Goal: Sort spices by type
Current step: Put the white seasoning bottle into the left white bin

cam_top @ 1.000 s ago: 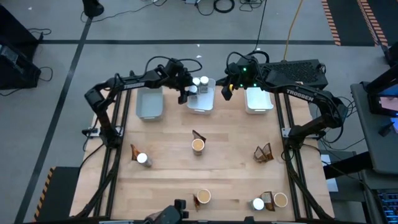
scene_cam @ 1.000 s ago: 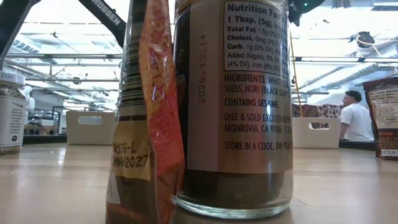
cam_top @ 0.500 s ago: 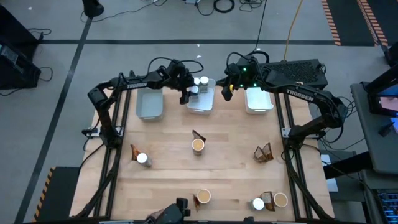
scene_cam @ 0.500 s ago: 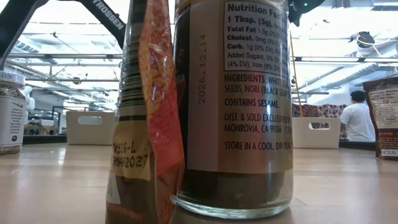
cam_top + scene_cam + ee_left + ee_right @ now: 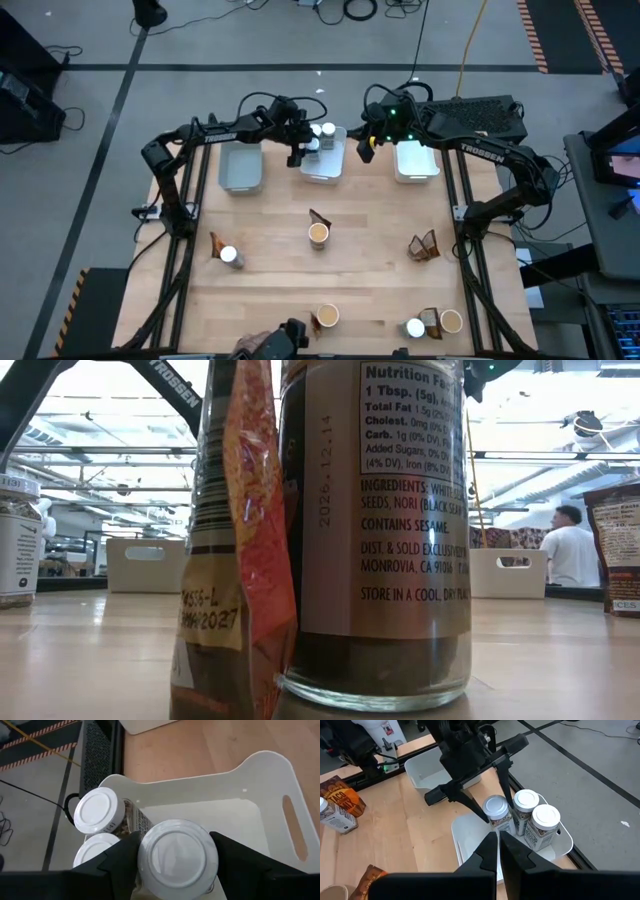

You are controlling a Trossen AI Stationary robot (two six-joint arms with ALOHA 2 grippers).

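Jar in hand: white-capped jar (image 5: 177,857), at the lower centre of the left wrist view, sits between the fingers of the left gripper (image 5: 305,150), just over the middle tray (image 5: 325,165).
Left gripper: grasping that jar, a finger on each side of its cap; whether the jar's base already rests on the tray floor cannot be told.
Right gripper (image 5: 366,145): upper centre of the high view, between the middle tray and the right tray (image 5: 416,162); fingers pressed together, holding nothing.
Done so far: two more jars (image 5: 540,822) stand in the far end of the middle tray, touching each other, so jars are being gathered there.
Other trays: the left tray (image 5: 240,167) looks bare, and so does the right tray.
Left on the table: in the high view, a pouch and jar (image 5: 231,257) at centre left, a pouch and tan-lidded jar at centre, a pouch (image 5: 424,245) at centre right, and along the bottom edge a tan-lidded jar, then a white-capped jar, pouch and tan-lidded jar close together.
Progress: early, I judge; only white-capped jars are sorted, tan-lidded jars and pouches untouched.
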